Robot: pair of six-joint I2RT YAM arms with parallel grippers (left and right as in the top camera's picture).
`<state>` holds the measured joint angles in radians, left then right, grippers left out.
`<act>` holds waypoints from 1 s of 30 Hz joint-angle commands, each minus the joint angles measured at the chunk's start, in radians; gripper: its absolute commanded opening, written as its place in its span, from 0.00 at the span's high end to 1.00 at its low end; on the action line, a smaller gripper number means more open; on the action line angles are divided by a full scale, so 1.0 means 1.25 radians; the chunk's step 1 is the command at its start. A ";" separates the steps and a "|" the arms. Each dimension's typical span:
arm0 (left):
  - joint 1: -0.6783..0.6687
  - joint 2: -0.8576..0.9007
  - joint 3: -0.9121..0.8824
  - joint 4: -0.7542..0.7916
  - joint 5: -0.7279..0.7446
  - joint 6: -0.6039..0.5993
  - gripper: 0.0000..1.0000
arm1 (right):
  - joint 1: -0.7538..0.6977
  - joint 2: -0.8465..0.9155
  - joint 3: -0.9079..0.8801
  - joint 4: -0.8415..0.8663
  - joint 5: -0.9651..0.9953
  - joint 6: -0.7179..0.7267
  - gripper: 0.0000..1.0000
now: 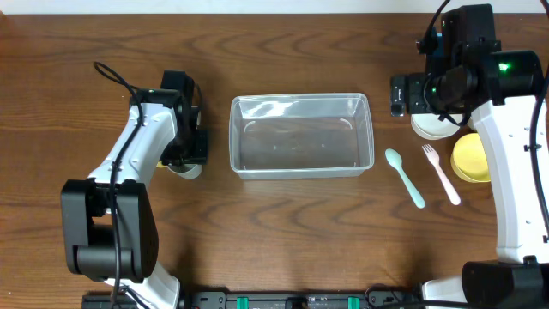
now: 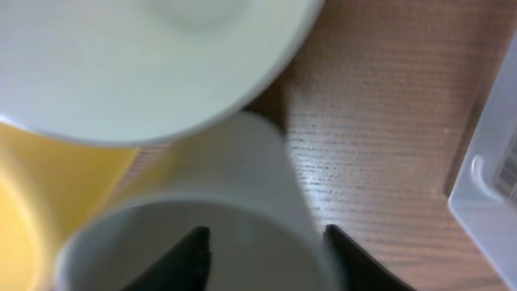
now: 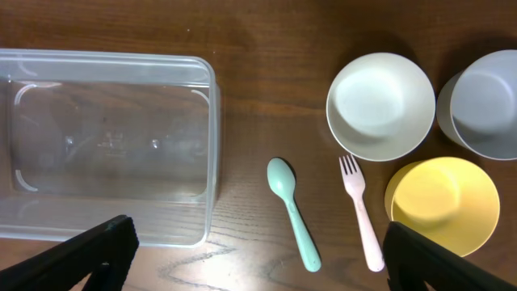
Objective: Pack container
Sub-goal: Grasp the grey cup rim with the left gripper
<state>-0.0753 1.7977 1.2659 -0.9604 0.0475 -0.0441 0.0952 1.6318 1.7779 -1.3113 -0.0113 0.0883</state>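
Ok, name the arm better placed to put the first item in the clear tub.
Left, probably. The left gripper is down at a white cup, straddling its wall, beside the container. The right gripper hangs open high above the white bowl.

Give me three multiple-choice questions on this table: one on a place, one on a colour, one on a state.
1. Where is the spoon? A between the container and the fork; B in the container; C under the container.
2. The fork's colour? A teal; B pink; C yellow.
3. The container is: A lidded; B full; C empty.
Answers: 1 A, it lies between them; 2 B, pink in both views; 3 C, its bare floor shows.
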 commanded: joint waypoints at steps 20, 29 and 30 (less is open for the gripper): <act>-0.092 -0.028 0.022 -0.052 -0.005 -0.011 0.94 | -0.004 0.002 -0.005 -0.007 0.018 0.009 0.12; -0.148 -0.217 0.194 -0.143 -0.005 -0.015 0.94 | -0.003 0.002 -0.005 -0.006 0.030 0.009 0.11; -0.164 -0.228 0.221 -0.137 -0.005 -0.007 0.94 | -0.003 0.002 -0.005 -0.006 0.030 0.009 0.11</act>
<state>-0.2333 1.5852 1.4460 -1.1301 0.0448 -0.0528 0.0952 1.6318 1.7771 -1.3178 0.0135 0.0952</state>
